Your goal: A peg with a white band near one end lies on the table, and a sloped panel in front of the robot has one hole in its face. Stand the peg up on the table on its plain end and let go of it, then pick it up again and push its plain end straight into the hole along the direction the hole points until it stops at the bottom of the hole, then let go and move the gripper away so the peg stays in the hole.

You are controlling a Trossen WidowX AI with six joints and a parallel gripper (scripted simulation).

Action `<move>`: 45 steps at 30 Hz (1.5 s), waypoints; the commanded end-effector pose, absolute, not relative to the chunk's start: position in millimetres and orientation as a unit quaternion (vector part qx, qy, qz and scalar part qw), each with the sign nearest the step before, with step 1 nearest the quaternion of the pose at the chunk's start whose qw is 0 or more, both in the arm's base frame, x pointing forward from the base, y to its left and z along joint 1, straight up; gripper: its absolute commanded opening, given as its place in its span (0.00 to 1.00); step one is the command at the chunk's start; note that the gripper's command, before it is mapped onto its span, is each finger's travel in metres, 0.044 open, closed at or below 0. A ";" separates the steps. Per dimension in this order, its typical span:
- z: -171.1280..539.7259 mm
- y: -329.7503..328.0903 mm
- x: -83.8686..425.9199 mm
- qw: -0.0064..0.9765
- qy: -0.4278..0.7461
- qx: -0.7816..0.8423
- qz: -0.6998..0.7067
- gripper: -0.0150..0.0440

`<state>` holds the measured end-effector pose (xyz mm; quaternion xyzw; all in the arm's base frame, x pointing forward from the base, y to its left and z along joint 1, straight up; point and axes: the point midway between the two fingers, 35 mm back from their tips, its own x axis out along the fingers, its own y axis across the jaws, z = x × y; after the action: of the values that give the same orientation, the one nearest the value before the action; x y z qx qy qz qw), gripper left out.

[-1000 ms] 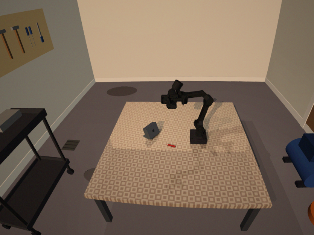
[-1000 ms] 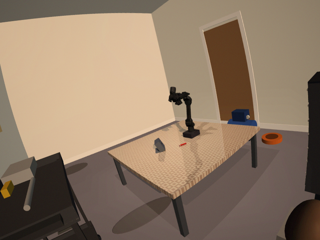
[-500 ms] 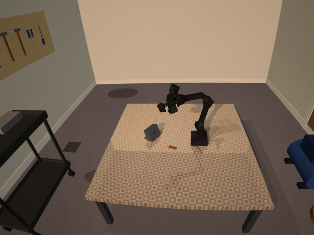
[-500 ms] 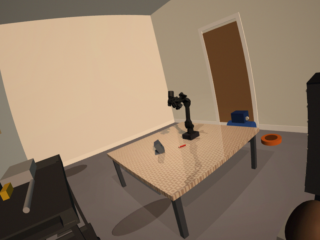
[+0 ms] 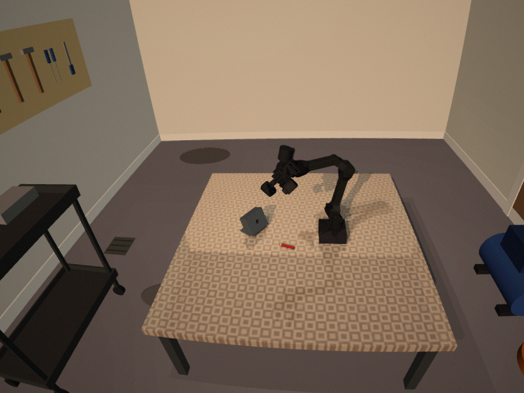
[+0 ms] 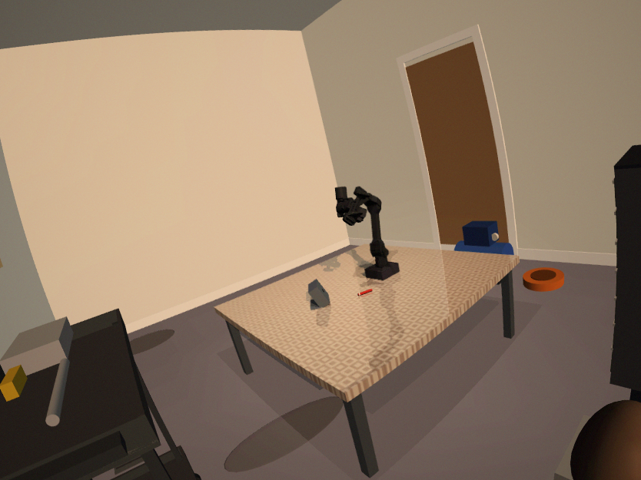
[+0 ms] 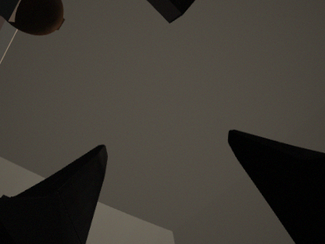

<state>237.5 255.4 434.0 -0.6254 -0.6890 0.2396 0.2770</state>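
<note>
The red peg (image 5: pixel 288 246) (image 6: pixel 366 292) lies on its side on the patterned table (image 5: pixel 244 300) (image 6: pixel 353 336), with its white-banded end toward the panel side. The dark grey sloped panel (image 5: pixel 249 224) (image 6: pixel 319 293) stands on the table to the peg's left, and its one hole (image 5: pixel 257 221) shows in the top view. My gripper (image 5: pixel 279 189) (image 7: pixel 169 143) is open and empty, held high above the table, well above both the panel and the peg. In the wrist view its two fingers stand wide apart; peg and panel are out of that view.
The arm's base (image 5: pixel 332 231) (image 6: pixel 382 270) stands on the table to the right of the peg. A black cart (image 5: pixel 26 231) (image 6: pixel 80 410) stands beyond the table's left side. A blue machine (image 5: pixel 502 270) (image 6: pixel 481 239) and an orange ring (image 6: pixel 529 283) are on the floor away from the table.
</note>
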 end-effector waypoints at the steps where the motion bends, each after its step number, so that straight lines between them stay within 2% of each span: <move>1: 424.3 258.2 249.2 0.328 -0.652 -0.620 0.289 1.00; 24: 365.0 264.0 297.5 0.553 -0.409 -0.539 0.486 1.00; 45: 296.1 257.6 327.1 0.705 -0.123 -0.408 0.567 1.00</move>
<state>322.7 259.8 309.4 -0.4330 -0.1781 0.5620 0.6819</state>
